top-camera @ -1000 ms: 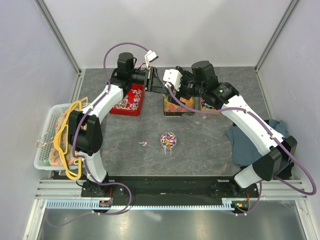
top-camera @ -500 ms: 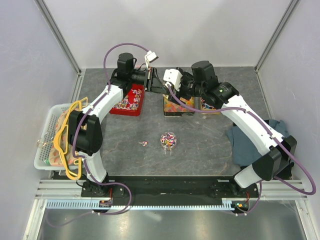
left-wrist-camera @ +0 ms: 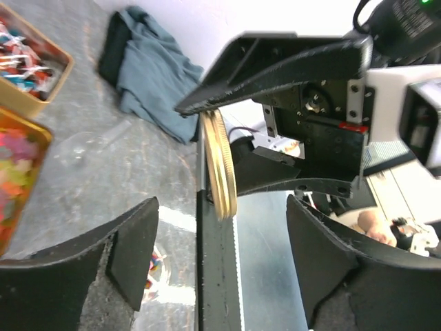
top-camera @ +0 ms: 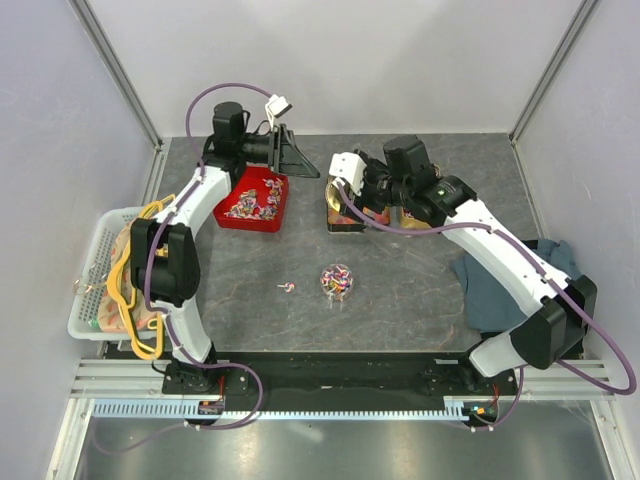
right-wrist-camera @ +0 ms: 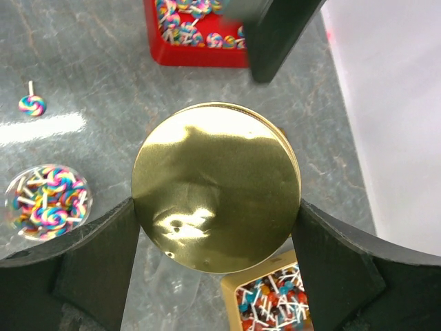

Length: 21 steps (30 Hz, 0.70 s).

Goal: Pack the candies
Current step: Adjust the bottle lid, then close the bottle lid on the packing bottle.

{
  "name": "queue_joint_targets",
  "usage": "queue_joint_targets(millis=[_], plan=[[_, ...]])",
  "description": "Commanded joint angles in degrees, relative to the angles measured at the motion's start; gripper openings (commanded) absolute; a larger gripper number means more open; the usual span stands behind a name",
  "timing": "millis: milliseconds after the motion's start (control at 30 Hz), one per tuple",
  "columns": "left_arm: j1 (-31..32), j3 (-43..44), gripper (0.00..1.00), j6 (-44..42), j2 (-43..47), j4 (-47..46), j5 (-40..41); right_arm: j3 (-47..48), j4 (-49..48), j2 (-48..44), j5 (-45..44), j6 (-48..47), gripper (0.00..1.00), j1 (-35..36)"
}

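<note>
The candies are small swirl lollipops: a pile in a red tray point(top-camera: 256, 200), more in a clear round dish point(top-camera: 336, 282), and one loose point(top-camera: 288, 287). My right gripper point(top-camera: 336, 188) is shut on a round gold lid point(right-wrist-camera: 217, 186), whose edges touch both fingers, above a yellow box of candies point(right-wrist-camera: 275, 303). My left gripper point(top-camera: 305, 165) stands open at the back, over the red tray's far corner, with nothing between its fingers. In the left wrist view the gold lid point(left-wrist-camera: 220, 165) shows edge-on just beyond the left gripper point(left-wrist-camera: 222, 207).
A gold tin of candies point(top-camera: 345, 215) and a tan tray point(top-camera: 415, 212) sit under the right arm. A white basket point(top-camera: 88, 300) with yellow hangers stands at the left edge. A blue cloth point(top-camera: 510, 280) lies at the right.
My left gripper has opened, let go of the gold lid and drawn back to the left. The right gripper has taken the lid and has shifted slightly toward the near side.
</note>
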<state>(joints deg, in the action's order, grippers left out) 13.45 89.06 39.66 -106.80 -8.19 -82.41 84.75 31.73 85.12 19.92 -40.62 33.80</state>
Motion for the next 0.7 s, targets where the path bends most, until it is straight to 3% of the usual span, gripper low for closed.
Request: queue_joint_targets(millis=[0, 33, 167, 233, 367, 500, 667], plan=[[-3.60, 0.77, 0.85, -0.98, 0.36, -1.49, -1.53, -3.18, -0.09, -3.38, 3.62, 0.98, 0.77, 0.30], [-4.39, 0.68, 0.86, -3.08, 0.63, 0.26, -1.09, -3.71, 0.44, -3.56, 4.59, 0.98, 0.77, 0.30], [-8.26, 1.21, 0.92, -28.32, 1.68, 26.12, 4.96, -6.26, 3.78, -3.04, 9.60, 0.19, 0.76, 0.30], [-8.36, -0.01, 0.93, -36.28, 3.08, 32.16, 9.36, -8.10, 4.57, -2.60, 11.45, -0.16, 0.76, 0.39], [-8.36, -9.92, 0.96, -47.89, 7.39, 33.85, 17.27, -10.22, 6.41, -0.22, 13.82, -1.30, 0.75, 1.00], [-8.36, -16.53, 0.99, -53.10, 12.14, 32.37, 23.94, -11.18, 8.17, 1.71, 13.91, -3.06, 0.75, 2.84], [-8.36, -24.44, 1.00, -56.00, 17.33, 28.50, 25.46, -13.03, 8.79, 4.00, 13.65, -5.87, 0.75, 5.13]])
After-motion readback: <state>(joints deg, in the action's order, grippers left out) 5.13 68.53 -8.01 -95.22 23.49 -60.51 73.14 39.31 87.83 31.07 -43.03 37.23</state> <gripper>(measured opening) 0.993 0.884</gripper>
